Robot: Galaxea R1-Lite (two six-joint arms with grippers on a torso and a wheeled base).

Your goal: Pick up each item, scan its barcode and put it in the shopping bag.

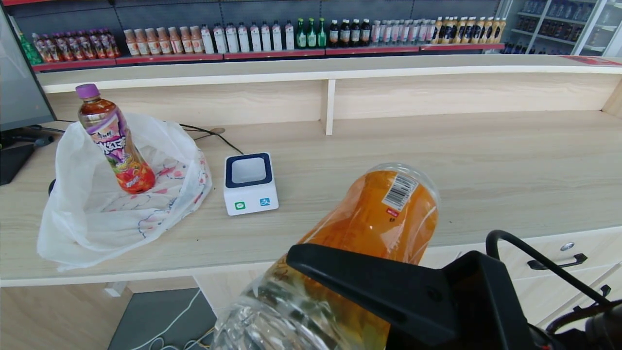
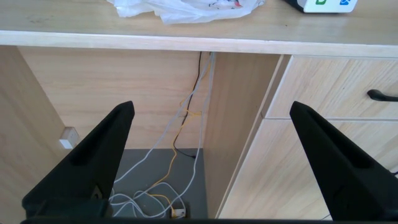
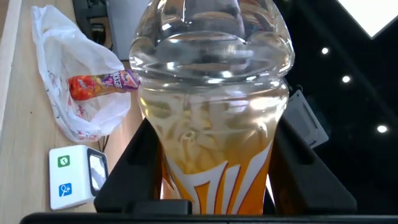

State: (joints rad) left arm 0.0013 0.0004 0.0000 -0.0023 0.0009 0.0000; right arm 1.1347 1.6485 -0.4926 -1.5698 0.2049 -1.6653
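Glossy plastic bottle; seemingly wooden counter.

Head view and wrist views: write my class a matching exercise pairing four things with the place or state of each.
Things:
1. orange bottle
2. purple-capped bottle
3. scanner
4. left gripper

Places or states:
A. open, lower than the counter top
B. tilted, in the shopping bag
C. clamped in the right gripper
D. on the counter beside the bag

Pairs: 1-C, 2-B, 3-D, 4-A.
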